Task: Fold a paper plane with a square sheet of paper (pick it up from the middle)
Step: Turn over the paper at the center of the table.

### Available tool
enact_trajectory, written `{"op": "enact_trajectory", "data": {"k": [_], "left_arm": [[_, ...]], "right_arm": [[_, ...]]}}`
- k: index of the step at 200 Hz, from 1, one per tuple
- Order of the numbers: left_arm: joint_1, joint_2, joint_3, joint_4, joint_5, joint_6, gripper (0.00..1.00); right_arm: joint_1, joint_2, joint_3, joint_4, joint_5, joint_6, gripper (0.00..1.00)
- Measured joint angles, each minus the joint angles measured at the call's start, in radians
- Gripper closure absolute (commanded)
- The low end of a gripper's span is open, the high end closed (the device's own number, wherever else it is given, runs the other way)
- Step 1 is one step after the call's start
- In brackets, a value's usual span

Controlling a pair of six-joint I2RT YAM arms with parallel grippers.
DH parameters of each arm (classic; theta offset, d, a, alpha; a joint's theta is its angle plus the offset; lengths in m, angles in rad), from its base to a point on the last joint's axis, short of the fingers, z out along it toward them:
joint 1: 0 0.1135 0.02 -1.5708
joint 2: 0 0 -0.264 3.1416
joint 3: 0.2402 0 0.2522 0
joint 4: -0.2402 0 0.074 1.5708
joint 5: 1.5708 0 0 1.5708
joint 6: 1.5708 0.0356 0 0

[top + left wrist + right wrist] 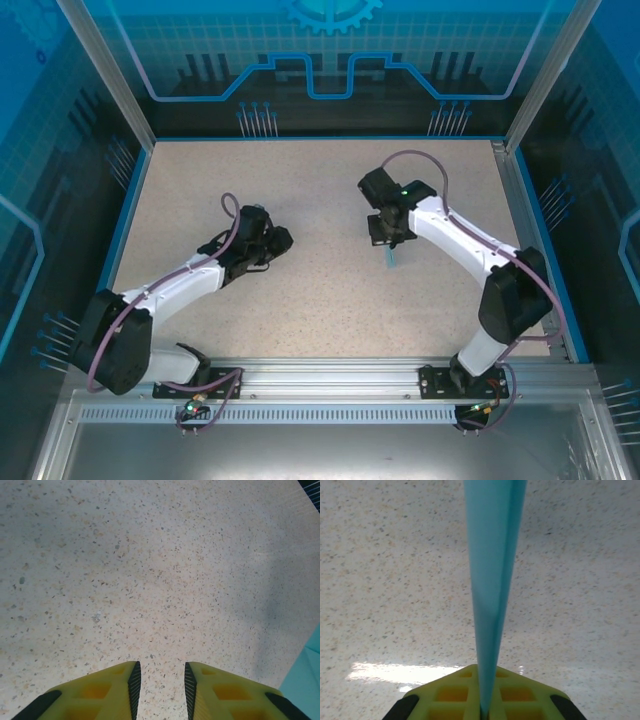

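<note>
A: Where is the paper plane [492,570] being carried?
B: It is being gripped edge-on by the clenched right end effector [484,675], and it is projecting past the fingertips above the desk [330,300].
A: And the left end effector [161,680]?
B: It is being observed released, with its jaws apart on nothing, over bare desk. Open surface is being noted between the arms, and the blue rim [127,215] is lying well apart.

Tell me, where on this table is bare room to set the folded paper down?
The speckled beige table is bare along its far edge and in the middle between the white left arm and the white right arm. Crowded: around the right jaws, shut on the slim folded light-blue paper.
</note>
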Motion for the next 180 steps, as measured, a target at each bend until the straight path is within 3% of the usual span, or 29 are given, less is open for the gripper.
{"op": "enact_trajectory", "data": {"k": [41,82,137,180], "left_arm": [[0.001,-0.043,-0.022,-0.032,-0.051,-0.018,0.67],[0.011,-0.124,-0.06,-0.06,-0.114,-0.032,0.64],[0.032,-0.163,-0.106,-0.089,-0.149,-0.043,0.63],[0.036,-0.163,-0.107,-0.09,-0.15,-0.058,0.63]], "right_arm": [[0.093,0.142,0.109,-0.184,0.211,0.064,0.92],[0.156,0.313,0.194,-0.292,0.289,0.103,0.92],[0.192,0.46,0.293,-0.32,0.265,0.119,0.9],[0.198,0.503,0.306,-0.257,0.127,0.11,0.82]]}}
